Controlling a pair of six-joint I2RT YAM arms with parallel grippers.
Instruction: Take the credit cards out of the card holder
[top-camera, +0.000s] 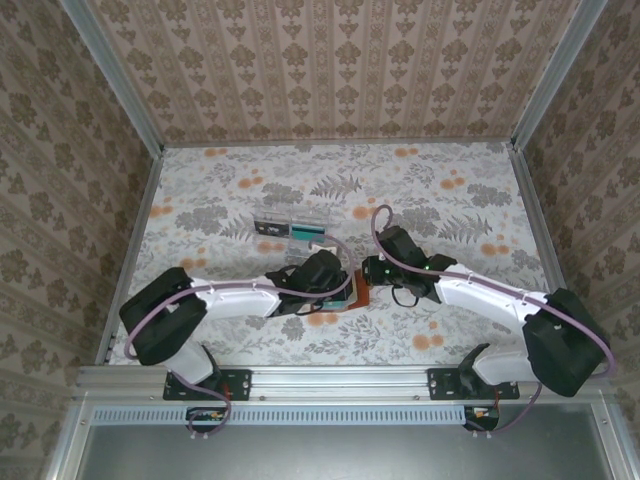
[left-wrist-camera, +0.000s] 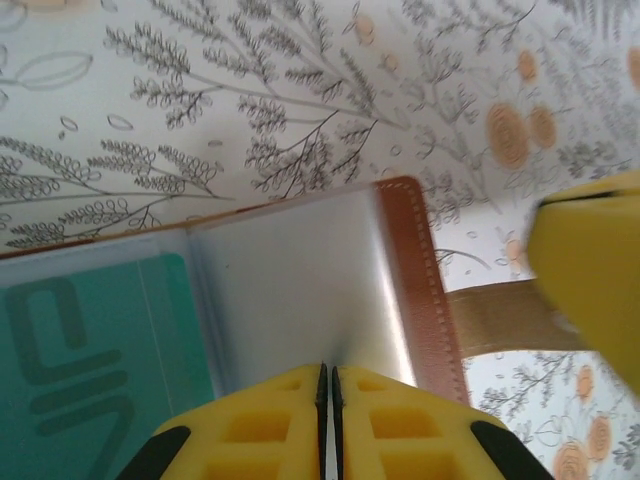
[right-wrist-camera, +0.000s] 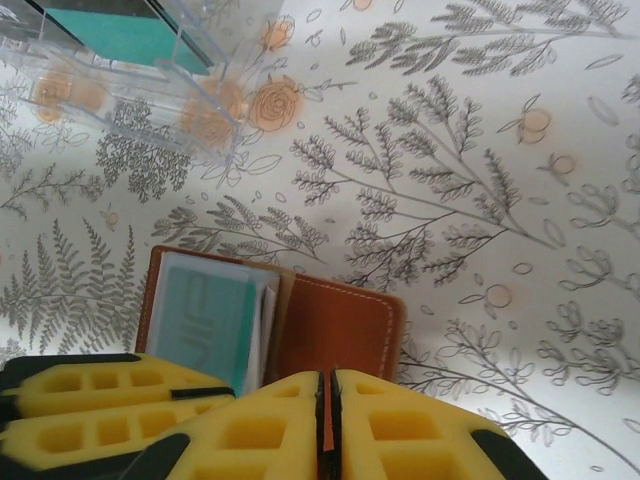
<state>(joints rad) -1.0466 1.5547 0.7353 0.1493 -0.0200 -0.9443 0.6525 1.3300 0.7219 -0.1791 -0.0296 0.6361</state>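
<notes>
Top external view: the card holder (top-camera: 358, 297) lies near the middle of the tabletop (top-camera: 220, 190), a little toward its near edge, with the left gripper (top-camera: 338, 288) and the right gripper (top-camera: 371, 270) meeting over it. Just beyond it, toward the far edge, a clear tray (top-camera: 290, 216) holds two credit cards (top-camera: 304, 233), one teal and one dark, so part of the job looks done

Left wrist view: the left gripper (left-wrist-camera: 326, 420) has its jaws pressed together, apparently pinching the near edge of a clear sleeve (left-wrist-camera: 290, 280) inside the open holder. A remaining teal card (left-wrist-camera: 90, 350) sits in the pocket beside that sleeve

Right wrist view: the right gripper (right-wrist-camera: 328, 420) is closed too, with a sliver of brown leather showing through the gap between its jaws, but it hovers above the holder's cover. The teal card shows in the open half, on the side toward the tray

The step in hand looks like spreading the holder to reach that card. Next, one gripper should pin the leather while the other lets go, opens, and catches the card's exposed edge to slide it straight out of the pocket
</notes>
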